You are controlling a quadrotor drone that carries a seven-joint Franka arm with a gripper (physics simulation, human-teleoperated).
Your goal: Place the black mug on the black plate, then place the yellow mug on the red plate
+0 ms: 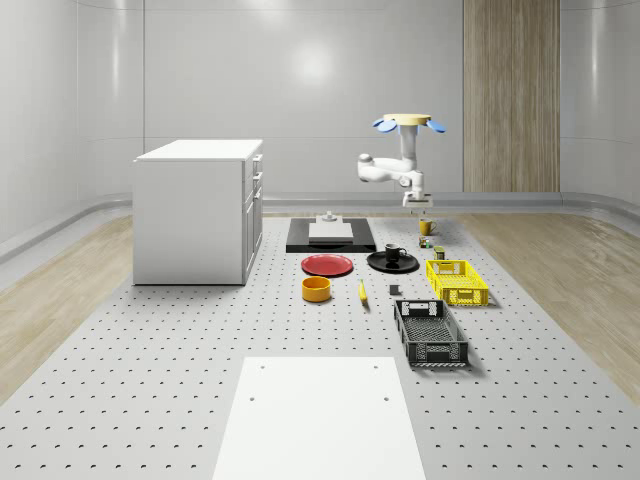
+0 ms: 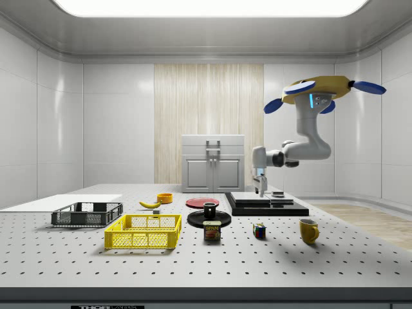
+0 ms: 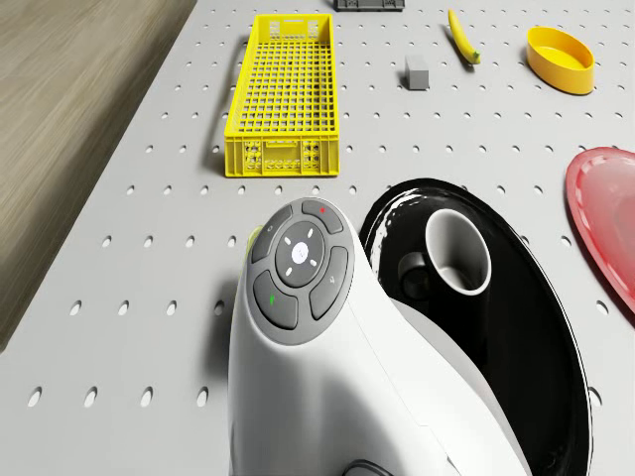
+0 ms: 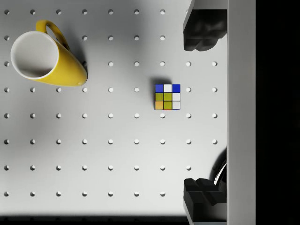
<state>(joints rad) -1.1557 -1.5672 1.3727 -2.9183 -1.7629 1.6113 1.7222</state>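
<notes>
While upright, yellow mug handle outward

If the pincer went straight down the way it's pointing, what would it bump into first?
Probably just the bare table. The open pincer points straight down, close to the Rubik's cube, with the yellow mug well off to one side. Depth is uncertain.

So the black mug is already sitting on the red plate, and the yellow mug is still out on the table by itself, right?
Not quite. The black mug sits on the black plate, not the red plate, which has nothing on it; the whole-scene view shows this. The rest holds: the yellow mug stands alone on the table.
</notes>
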